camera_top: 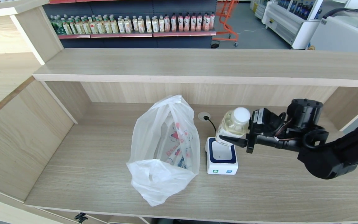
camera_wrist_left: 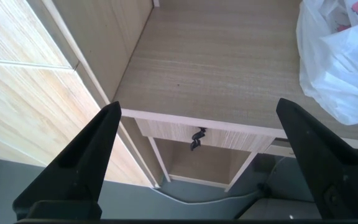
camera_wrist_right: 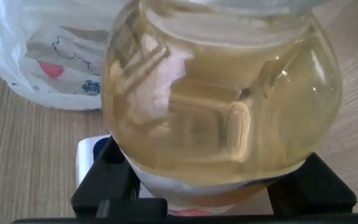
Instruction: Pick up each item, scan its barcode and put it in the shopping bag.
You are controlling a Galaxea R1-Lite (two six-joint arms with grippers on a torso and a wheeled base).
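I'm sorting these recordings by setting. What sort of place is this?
Most likely a shop's checkout counter: a barcode scanner sits on the wooden counter beside a shopping bag, with shelves of bottled drinks behind.

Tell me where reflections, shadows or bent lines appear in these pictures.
Right wrist view: the bottle shows bright, window-like reflections across its liquid. Head view: the long ledge edge looks slightly bowed by the lens, and the bag casts only a faint, soft shadow on the counter. Left wrist view: light is even, with no glare on the counter.
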